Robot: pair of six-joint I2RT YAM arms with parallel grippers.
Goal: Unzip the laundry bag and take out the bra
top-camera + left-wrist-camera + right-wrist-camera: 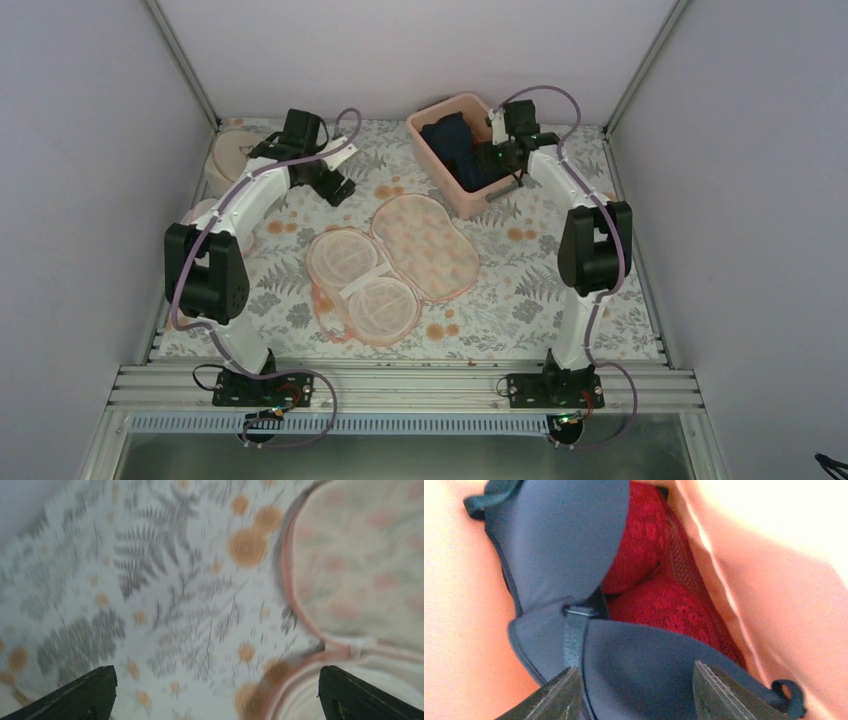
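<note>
Top view: the bag (395, 265) lay unzipped, both halves flat. The bra (450, 140) sat in a bin (435, 170) beyond the bag's far right, under the right gripper (500, 175). The left gripper (335, 185) hung off the bag's far left.

Left wrist: jaws wide, holding nothing.

Right wrist: jaws half apart over a cup, no grip evident, red garments (649, 580) beside. The bra was judged light, soft and springy, best pinched at its centre bridge. Bin walls crowded it; only upward looked free.

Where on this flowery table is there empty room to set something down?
Widest bare patch: near right, between the laundry bag and the right arm. A smaller strip at the back, between the left tool and the pink bin. Crowded: the middle, the bin holding the bra, the back-left corner by the beige bag.
</note>
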